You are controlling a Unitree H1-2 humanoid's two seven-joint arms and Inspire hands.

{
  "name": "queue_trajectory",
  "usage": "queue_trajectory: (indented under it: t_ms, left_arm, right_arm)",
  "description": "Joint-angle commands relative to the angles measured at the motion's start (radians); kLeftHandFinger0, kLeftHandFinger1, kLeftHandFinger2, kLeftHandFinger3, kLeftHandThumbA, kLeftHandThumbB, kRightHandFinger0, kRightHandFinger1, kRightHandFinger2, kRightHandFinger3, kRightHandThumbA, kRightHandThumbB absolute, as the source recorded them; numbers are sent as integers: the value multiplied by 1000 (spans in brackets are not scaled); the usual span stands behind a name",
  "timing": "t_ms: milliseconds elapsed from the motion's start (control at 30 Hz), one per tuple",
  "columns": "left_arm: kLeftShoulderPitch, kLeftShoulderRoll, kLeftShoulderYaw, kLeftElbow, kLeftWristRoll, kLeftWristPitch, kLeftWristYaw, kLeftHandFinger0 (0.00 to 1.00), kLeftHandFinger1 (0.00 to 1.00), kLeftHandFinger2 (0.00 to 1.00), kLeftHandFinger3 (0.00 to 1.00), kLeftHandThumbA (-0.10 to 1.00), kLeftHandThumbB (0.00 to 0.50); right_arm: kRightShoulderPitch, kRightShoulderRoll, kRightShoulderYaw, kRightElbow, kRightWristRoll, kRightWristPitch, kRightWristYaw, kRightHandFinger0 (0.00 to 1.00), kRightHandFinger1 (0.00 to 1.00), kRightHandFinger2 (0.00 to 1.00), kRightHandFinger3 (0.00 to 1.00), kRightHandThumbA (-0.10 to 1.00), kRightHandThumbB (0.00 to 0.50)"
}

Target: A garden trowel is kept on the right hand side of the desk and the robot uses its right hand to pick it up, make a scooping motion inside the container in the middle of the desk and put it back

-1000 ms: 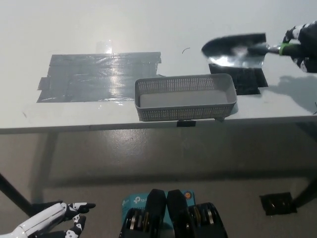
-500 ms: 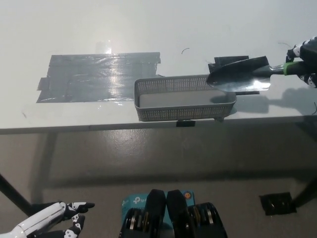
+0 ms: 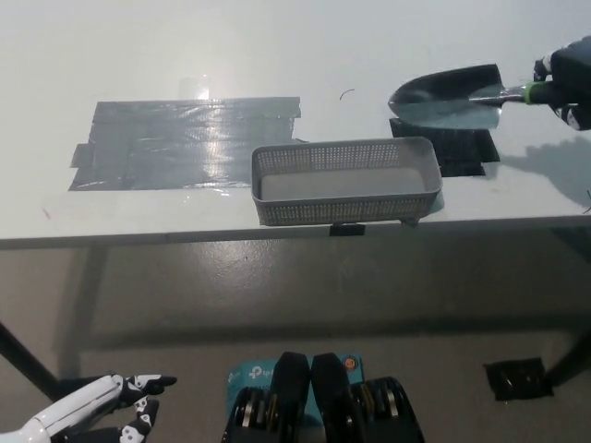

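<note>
A garden trowel (image 3: 450, 97) with a dark metal blade and a green-collared handle hangs in the air at the desk's right, blade pointing left. My black right hand (image 3: 570, 81) is shut on its handle at the picture's right edge. The trowel is behind and to the right of the grey mesh container (image 3: 343, 182), which stands at the middle of the desk near the front edge; I see nothing inside it. My white left hand (image 3: 92, 413) rests low at the bottom left, below the desk, fingers apart and holding nothing.
A large patch of grey tape (image 3: 185, 141) covers the desk's left half. A black tape patch (image 3: 451, 146) lies under the trowel, right of the container. The desk's front edge (image 3: 277, 233) runs across the middle, with floor below.
The trowel dipped down over the container's right end half a second ago, then rose and moved back up to the right, above the black patch. My left hand has not moved.
</note>
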Motion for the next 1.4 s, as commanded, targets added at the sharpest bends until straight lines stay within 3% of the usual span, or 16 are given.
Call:
queue_trajectory:
  t_ms: [0,133,233,333,567,667,733,800,833,867,1000,1067,1133,1233,1333,1367]
  left_arm:
    - [-21,33,-3,-24,1,12,-17,1000,1000,1000,1000,1000,272]
    - [-31,46,-1,-31,12,12,-23,1000,1000,1000,1000,1000,291]
    - [-37,52,-2,-36,12,12,-25,1000,1000,1000,1000,1000,317]
    - [-43,48,-1,-30,-1,12,-25,1000,1000,1000,1000,1000,293]
    - [-44,49,-3,-25,2,12,-20,1000,1000,1000,1000,1000,323]
    - [-42,46,-2,-29,2,12,-17,1000,1000,1000,1000,1000,314]
    - [-44,48,-4,-28,1,12,-20,1000,1000,1000,1000,1000,322]
    - [-43,47,-3,-27,-2,12,-18,1000,1000,1000,1000,1000,329]
    - [-41,43,-1,-22,-14,12,-15,1000,1000,1000,1000,1000,316]
    - [-41,42,-1,-23,-8,12,-16,1000,1000,1000,1000,1000,315]
    - [-52,43,-11,-24,4,12,-19,1000,1000,1000,1000,1000,355]
    - [-54,46,-13,-26,7,12,-18,1000,1000,1000,1000,1000,355]
    - [-54,45,-13,-25,6,12,-17,1000,1000,1000,1000,1000,349]
    - [-58,45,-15,-23,4,12,-19,1000,1000,1000,1000,1000,343]
    - [-62,42,-17,-19,-3,12,-18,1000,1000,1000,1000,1000,334]
    - [-66,44,-17,-23,1,12,-19,1000,1000,1000,1000,1000,325]
  right_arm:
    - [-93,-10,16,-36,-86,28,41,0,1,118,667,-100,0]
    - [-106,-31,38,-120,-52,-64,98,0,4,15,613,-100,26]
    - [-98,-47,30,-183,-18,-93,130,0,0,0,407,-100,85]
    - [-92,-55,14,-226,-6,-93,155,0,0,0,378,-100,238]
    - [-95,-60,-10,-213,-5,-110,155,0,0,39,511,-100,210]
    - [-98,-62,-12,-194,-19,-108,163,0,2,41,467,-100,185]
    - [-89,-66,-12,-204,-27,-106,170,0,0,36,292,-100,179]
    - [-81,-68,-12,-208,-32,-99,180,0,19,98,397,-100,157]
    - [-80,-65,-4,-201,-59,-71,201,0,80,161,572,-100,121]
    - [-80,-62,-4,-194,-68,-68,198,0,57,145,617,-100,59]
    - [-87,-57,-5,-163,-80,-69,189,0,0,66,554,-100,15]
    - [-90,-49,1,-156,-92,-75,181,116,181,239,656,-100,1]
    - [-84,-38,8,-159,-104,-76,181,2,74,144,554,-100,0]
    - [-67,-19,10,-154,-109,-48,198,0,0,71,551,-100,0]
    - [-60,-9,21,-148,-129,-40,205,0,0,5,572,-100,0]
    - [-58,-2,27,-136,-135,-39,201,36,73,90,572,-100,0]
